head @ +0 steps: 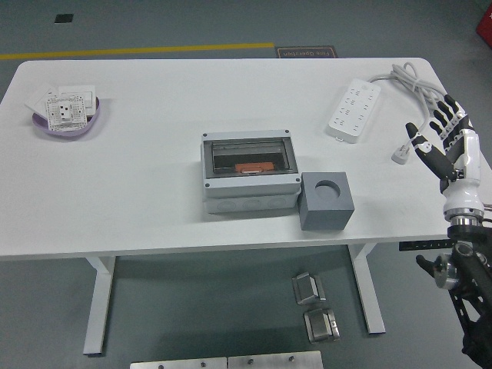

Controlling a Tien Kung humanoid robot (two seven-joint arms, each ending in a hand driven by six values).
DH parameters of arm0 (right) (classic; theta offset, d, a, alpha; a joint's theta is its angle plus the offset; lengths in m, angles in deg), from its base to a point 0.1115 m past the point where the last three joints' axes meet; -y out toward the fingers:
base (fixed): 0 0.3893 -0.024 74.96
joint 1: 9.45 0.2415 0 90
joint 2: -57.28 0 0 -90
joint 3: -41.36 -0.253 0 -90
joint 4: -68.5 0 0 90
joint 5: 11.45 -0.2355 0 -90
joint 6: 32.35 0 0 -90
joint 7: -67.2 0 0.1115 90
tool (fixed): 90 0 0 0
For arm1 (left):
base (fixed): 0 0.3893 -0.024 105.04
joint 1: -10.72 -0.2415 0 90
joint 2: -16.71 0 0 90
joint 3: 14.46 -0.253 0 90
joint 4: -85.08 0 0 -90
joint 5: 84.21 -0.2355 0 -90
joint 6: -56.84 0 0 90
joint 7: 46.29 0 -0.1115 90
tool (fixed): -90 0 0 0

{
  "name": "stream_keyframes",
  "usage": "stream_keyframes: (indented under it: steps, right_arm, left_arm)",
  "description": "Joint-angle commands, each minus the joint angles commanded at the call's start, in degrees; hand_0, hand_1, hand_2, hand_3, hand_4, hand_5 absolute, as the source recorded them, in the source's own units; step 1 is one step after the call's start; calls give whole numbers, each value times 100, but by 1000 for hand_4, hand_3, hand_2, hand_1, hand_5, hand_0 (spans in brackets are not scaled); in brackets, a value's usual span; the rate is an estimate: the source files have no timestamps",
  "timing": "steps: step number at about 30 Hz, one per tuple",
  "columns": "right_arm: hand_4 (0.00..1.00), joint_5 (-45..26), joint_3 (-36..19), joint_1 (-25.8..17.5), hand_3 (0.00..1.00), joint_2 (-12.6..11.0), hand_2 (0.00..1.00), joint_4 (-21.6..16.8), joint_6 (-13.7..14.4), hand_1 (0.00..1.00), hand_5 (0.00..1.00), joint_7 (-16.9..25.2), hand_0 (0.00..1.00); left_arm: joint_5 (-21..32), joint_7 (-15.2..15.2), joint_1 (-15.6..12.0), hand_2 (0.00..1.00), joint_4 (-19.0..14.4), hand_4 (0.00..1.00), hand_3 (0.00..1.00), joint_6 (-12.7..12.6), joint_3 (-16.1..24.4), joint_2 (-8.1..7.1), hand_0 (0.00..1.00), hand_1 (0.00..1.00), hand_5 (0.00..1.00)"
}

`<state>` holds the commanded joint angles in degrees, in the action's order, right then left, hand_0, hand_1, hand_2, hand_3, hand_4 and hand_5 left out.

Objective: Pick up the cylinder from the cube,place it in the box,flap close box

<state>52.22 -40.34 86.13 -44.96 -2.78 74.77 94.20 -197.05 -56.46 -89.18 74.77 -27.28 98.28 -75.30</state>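
A grey cube [327, 201] with an empty round hole in its top stands near the table's front edge. Touching its left side is a grey box [250, 172] whose clear flap lies shut over an orange piece [255, 166] inside. My right hand [446, 141] hovers at the table's right edge, fingers spread, holding nothing, well right of the cube. No left arm shows.
A white power strip [353, 109] with its cable and plug [400, 156] lies at the back right, close to my right hand. A purple bowl [71, 123] holding white socket plates sits at the far left. Metal parts lie on the floor under the table.
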Motion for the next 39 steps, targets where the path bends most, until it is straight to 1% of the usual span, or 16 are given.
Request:
stream_keyframes:
  steps: [1,2,13,14,19,20,25,26,31,32,37,39]
  right_arm:
    - [918,-2,3,1,900,-1,897,0,-1,893,267,2,855]
    - [998,-6,7,2,902,-1,896,0,-1,892,491,6,859]
    - [998,-114,101,-17,903,53,901,52,102,894,504,178,864]
    - [998,-114,92,-23,890,55,879,54,104,862,498,179,844]
    - [998,-110,36,-31,890,47,879,80,95,862,498,153,844]
    - [998,-104,29,-27,860,46,806,83,92,782,489,145,807]
    - [998,-35,-5,5,860,28,806,87,51,782,489,61,807]
    - [998,-25,-18,7,860,25,805,86,40,787,476,47,809]
    - [998,1,-62,8,860,7,805,87,6,787,476,10,809]
    - [998,5,-65,10,862,3,817,88,3,812,472,6,830]
    - [998,-6,-53,23,862,-11,817,105,-9,812,472,-5,830]
    - [998,-23,-25,30,874,-18,834,116,-7,831,481,-5,837]
  left_arm:
    - [-1,-3,1,551,0,485,591,1,1,0,621,580,42]
    - [-5,-4,1,551,0,485,591,2,4,-1,621,580,41]
    - [41,-30,3,552,0,486,591,1,-41,13,621,581,47]
    - [48,-31,3,551,0,486,591,0,-47,11,620,581,49]
    - [47,-35,6,551,0,486,591,-3,-36,1,620,581,49]
    - [27,-37,4,552,0,486,591,-1,-17,3,619,581,48]
    - [-78,-43,0,552,0,486,591,14,70,22,619,581,48]
    - [-78,-42,1,551,0,486,591,13,68,23,621,581,49]
    - [-14,-33,4,551,0,486,591,-2,20,14,621,581,49]
    - [-4,-32,5,551,0,486,590,-4,14,13,620,581,51]
    - [3,-28,-7,551,0,486,590,-1,20,11,620,581,51]
    - [-25,-22,-23,551,0,486,591,3,53,-5,621,581,49]
